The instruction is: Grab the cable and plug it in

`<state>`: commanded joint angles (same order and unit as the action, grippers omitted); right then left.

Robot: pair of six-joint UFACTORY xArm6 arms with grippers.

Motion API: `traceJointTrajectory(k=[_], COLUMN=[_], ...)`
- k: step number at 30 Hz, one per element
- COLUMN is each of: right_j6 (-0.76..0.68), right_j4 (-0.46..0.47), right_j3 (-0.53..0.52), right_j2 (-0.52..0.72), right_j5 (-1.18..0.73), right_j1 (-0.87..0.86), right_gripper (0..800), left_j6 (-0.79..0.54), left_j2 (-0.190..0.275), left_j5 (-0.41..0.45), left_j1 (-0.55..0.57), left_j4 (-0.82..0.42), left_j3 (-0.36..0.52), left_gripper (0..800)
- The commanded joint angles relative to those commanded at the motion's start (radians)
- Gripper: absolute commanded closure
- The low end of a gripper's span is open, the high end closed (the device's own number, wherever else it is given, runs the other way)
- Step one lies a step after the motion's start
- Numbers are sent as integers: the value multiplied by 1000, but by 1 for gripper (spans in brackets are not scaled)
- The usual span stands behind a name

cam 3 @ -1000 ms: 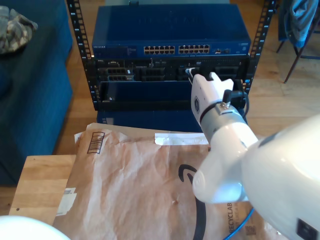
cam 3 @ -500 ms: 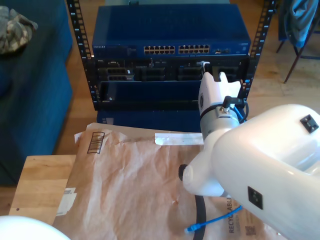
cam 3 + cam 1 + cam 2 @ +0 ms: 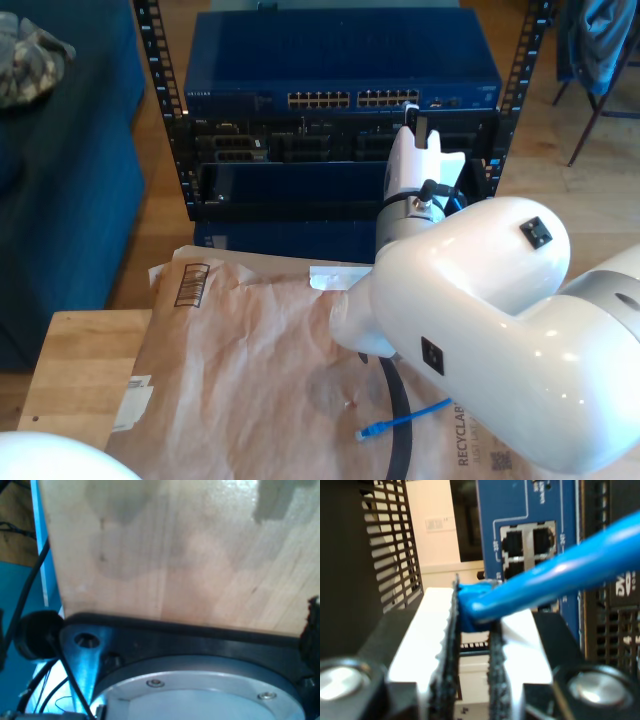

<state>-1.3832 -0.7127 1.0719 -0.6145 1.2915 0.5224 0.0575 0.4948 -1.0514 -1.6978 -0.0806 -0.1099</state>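
In the second wrist view my second gripper [image 3: 472,615] is shut on the bright-blue cable [image 3: 545,580], pinched between its toothed pads close to the plug end. Straight ahead of the jaws is a block of ports [image 3: 529,545] on the blue switch [image 3: 520,505]. The exterior view has my second gripper [image 3: 412,116] raised in front of the rack, at the right end of the switch's [image 3: 340,60] port row. The cable's free end [image 3: 400,420], with its small plug [image 3: 366,433], lies on the brown paper [image 3: 250,370] under the arm.
The black rack [image 3: 170,120] holds more black units below the switch. Brown paper covers a wooden table [image 3: 80,370]. The large white arm fills the exterior view's lower right. The first wrist view looks at a wooden board [image 3: 165,555] and a black base plate [image 3: 200,640].
My second gripper has moved forward to the switch's port row, still holding the cable. The arm swung to the exterior view's left and the cable's free end slid left over the paper.
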Motion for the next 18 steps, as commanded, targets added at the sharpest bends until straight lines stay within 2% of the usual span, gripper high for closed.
traceJointTrajectory(k=[10, 18], right_j6=[0, -2], right_j4=[3, 8], right_j3=[63, 77], right_j2=[-63, -66], right_j5=[-2, -8], right_j1=[-37, -48], right_gripper=[800, 800], left_j6=[0, 0], left_j2=[0, 0], left_j5=[0, 0], left_j1=[0, 0], left_j4=[0, 0], left_j3=[0, 0], left_gripper=[0, 0])
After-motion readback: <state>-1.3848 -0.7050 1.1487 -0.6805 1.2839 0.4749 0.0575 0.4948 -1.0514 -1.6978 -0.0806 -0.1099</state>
